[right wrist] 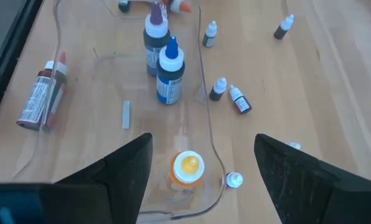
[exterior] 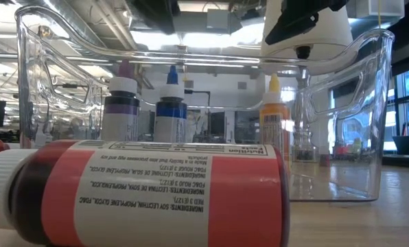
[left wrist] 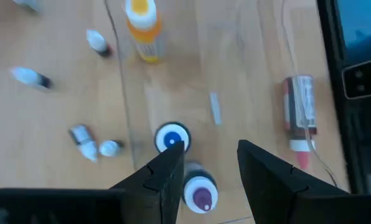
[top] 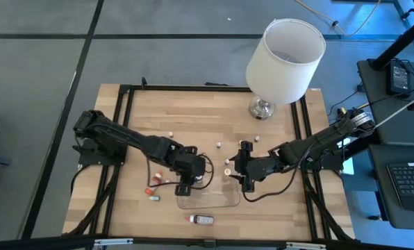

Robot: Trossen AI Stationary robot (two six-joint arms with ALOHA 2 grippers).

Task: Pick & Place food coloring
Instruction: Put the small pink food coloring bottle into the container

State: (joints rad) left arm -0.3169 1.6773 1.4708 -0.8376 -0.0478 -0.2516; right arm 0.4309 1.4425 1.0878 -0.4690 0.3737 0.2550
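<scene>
Tiny white-capped food coloring bottles lie scattered on the wooden table: some left of the clear tray (top: 152, 193), others behind it (top: 227, 167), also in the wrist views (left wrist: 83, 135) (right wrist: 239, 99). Three larger bottles stand upright in the tray (top: 231, 205): purple (exterior: 122, 110), blue (exterior: 170, 113), orange (exterior: 274, 116). My left gripper (top: 186, 186) is open above the tray's left end, its fingers either side of the purple bottle's cap (left wrist: 201, 194). My right gripper (top: 245, 177) hangs wide open over the orange bottle (right wrist: 187, 169) at the tray's right end.
A larger red-labelled bottle (top: 201, 219) lies on its side at the near edge, in front of the tray (exterior: 156, 192). A white-shaded lamp (top: 283, 55) stands at the far right corner. Bare wood shows on the table's far left part.
</scene>
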